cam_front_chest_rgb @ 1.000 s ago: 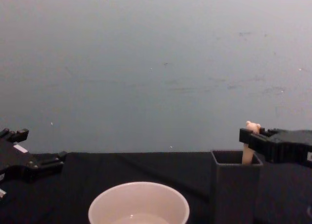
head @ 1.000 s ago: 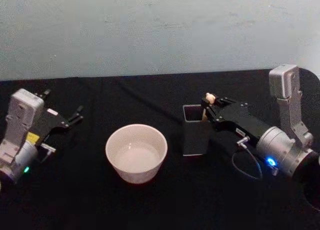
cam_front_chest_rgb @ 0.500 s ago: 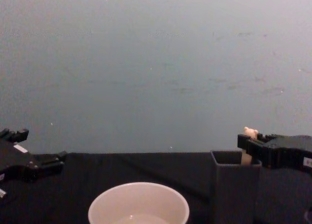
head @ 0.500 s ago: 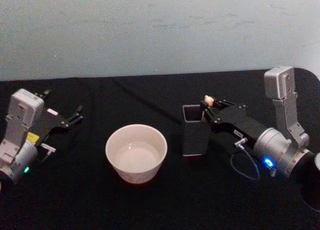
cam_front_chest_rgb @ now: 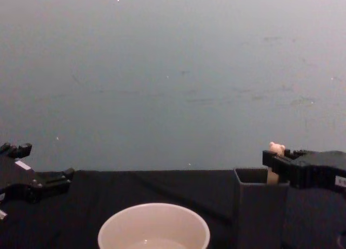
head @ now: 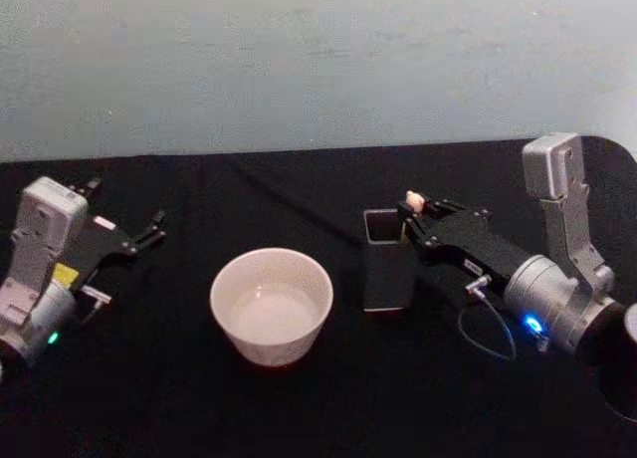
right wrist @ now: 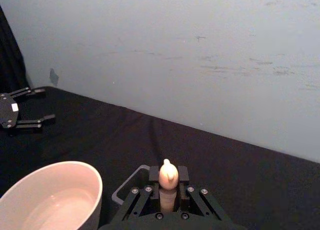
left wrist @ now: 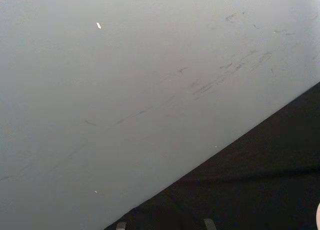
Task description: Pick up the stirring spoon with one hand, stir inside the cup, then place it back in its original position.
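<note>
Right gripper [head: 412, 211]: closed on the stirring spoon [right wrist: 168, 176] handle, at the holder [head: 385, 271] rim.
Spoon: standing in the holder.
Cup [head: 271, 305]: left of the holder.
Left gripper [head: 151, 229]: fingers spread, empty, far left of the cup.

Legible text: none. Left end effector [head: 139, 234] carries a small white label and a yellow sticker on its body; right end effector [cam_front_chest_rgb: 275, 161] carries a small white label; print on all three is too small to read. No brand, number or sign can be read elsewhere.
</note>
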### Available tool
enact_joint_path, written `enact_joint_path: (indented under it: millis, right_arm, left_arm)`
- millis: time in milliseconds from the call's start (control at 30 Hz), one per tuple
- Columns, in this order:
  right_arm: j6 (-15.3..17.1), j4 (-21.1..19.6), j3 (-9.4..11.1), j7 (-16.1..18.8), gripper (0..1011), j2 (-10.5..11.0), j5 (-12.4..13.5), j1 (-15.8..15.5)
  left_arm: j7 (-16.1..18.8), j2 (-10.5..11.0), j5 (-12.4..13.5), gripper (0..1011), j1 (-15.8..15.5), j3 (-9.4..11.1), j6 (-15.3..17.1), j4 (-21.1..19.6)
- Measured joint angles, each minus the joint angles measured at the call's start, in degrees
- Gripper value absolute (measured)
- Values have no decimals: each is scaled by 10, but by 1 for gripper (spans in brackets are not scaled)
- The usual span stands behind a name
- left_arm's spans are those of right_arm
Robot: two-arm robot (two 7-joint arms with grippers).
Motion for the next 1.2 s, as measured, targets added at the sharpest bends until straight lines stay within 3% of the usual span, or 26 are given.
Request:
enact_joint_path:
  millis: [200, 600, 967, 1200]
  right_arm:
    - [2, 0, 0, 0, 274, 0, 0, 0]
    - [1, 0, 0, 0, 697, 0, 0, 0]
    - [1, 0, 0, 0, 994, 0, 1, 0]
    - [-20, -5, 7, 1, 1002, -2, 1, 0]
  left_arm:
    - [0, 0, 0, 1001, 0, 0, 0, 0]
    - [0, 0, 0, 1001, 0, 0, 0, 0]
    - [0, 0, 0, 1001, 0, 0, 0, 0]
    - [0, 0, 0, 1001, 0, 0, 0, 0]
